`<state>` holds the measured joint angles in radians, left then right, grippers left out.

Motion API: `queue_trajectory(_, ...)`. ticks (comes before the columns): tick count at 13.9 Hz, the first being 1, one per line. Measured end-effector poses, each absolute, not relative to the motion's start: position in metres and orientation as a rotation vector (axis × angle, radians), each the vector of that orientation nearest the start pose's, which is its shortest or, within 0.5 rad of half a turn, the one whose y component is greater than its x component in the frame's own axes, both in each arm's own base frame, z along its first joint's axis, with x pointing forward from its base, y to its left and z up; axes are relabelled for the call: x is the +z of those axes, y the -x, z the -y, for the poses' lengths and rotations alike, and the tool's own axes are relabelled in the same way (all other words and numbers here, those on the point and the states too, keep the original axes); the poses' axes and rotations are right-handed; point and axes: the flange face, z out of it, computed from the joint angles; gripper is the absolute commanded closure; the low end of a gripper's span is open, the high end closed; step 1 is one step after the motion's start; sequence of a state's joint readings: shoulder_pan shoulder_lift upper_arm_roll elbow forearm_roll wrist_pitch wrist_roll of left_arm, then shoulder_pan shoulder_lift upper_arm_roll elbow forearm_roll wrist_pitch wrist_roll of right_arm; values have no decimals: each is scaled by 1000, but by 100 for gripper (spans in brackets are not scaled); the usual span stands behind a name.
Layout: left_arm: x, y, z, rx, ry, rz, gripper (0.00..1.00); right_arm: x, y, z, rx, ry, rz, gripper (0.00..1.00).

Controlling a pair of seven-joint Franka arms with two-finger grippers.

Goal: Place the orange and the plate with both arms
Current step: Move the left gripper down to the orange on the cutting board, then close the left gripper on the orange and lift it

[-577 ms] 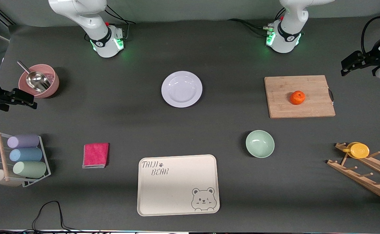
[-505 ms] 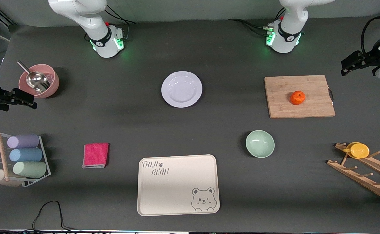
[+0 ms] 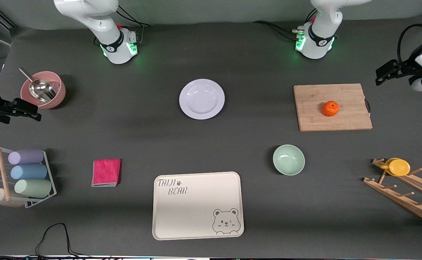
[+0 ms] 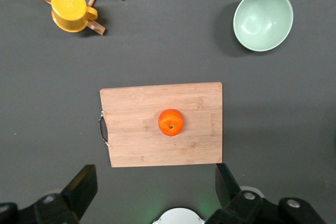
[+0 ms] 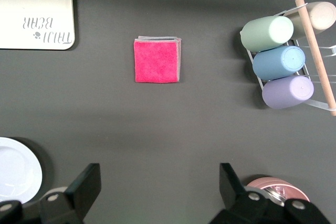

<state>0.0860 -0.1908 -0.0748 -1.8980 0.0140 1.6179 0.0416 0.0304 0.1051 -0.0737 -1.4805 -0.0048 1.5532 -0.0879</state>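
Left tool [image 3: 380, 74] wide apart, high at the left arm's end of the tabletop [image 3: 232, 144]; right tool [image 3: 30, 112] likewise apart beside the pink bowl [image 3: 43, 90]. Orange [image 3: 330, 108] on the cutting board [image 3: 332, 107], plate [image 3: 201, 99] mid-tabletop. Best to centre over each, descend straight, close gently.

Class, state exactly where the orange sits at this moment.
The orange rests near the middle of the wooden cutting board, toward the left arm's end of the table, farther from the front camera than the mint-green bowl.
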Motion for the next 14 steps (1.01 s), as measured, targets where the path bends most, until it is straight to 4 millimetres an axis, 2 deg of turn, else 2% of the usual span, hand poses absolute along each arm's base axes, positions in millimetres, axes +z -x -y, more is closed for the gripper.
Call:
queue_trajectory(2,523,-494,-4,133,3114,-51,0,605,-584,24,54,3151,71,0)
queue_trajectory(4,459,-489,-4,95,3117,-56,0,604,-584,24,57,3150,71,0)
queue_trajectory(6,394,-474,-4,64,3124,-54,0,603,-584,24,61,3150,71,0)
queue_trajectory(8,340,-452,-4,50,3134,-44,0,601,-584,24,67,3150,71,0)
queue_trajectory(11,276,-422,-5,46,3144,-25,0,601,-583,24,67,3150,71,0)
queue_trajectory(14,229,-404,-6,70,3154,-3,0,612,-572,21,46,3135,72,0)
